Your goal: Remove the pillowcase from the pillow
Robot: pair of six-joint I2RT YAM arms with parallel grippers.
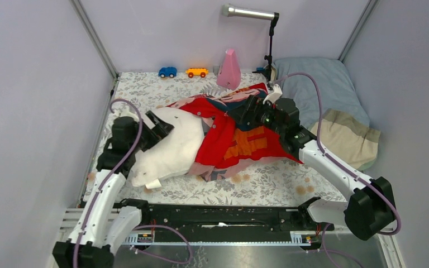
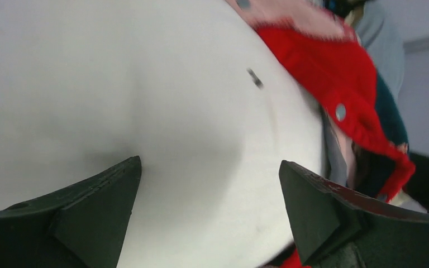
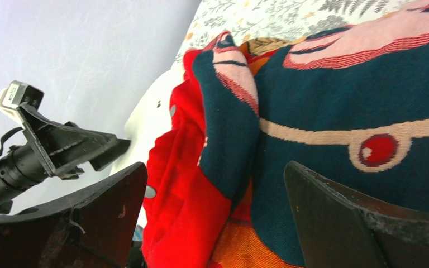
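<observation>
A: Top view. The pillow [image 1: 170,148] lies bare on the left of the surface [image 1: 268,187], and the case [image 1: 240,139] is heaped to its right. Looks mostly off.
B: Fully off?
A: Can't tell. The red hem laps over the pillow's right end. That end could be inside the mouth or just under loose cloth.
B: Pincers?
A: The left pincer [image 1: 161,124] is at the pillow's far-left corner, jaws spread. The right pincer [image 1: 244,111] is over the case heap, jaws spread too. Neither is holding anything.
B: Left wrist view?
A: The white pillow [image 2: 117,84] fills the frame and bulges between the spread jaws, not clamped. The red hem [image 2: 335,72] with its snap studs [image 2: 341,111] drapes over the pillow's right edge.
B: Right wrist view?
A: Jaws are wide and released. The teal and red case [image 3: 341,111] lies beyond them, nothing pinched. A white sliver of pillow [image 3: 151,117] shows at the hem, with the left pincer [image 3: 98,151] just beside it.
B: Verdict?
A: Near the end, I'd judge. What's left is pulling the case clear of that last end so the two lie apart.
</observation>
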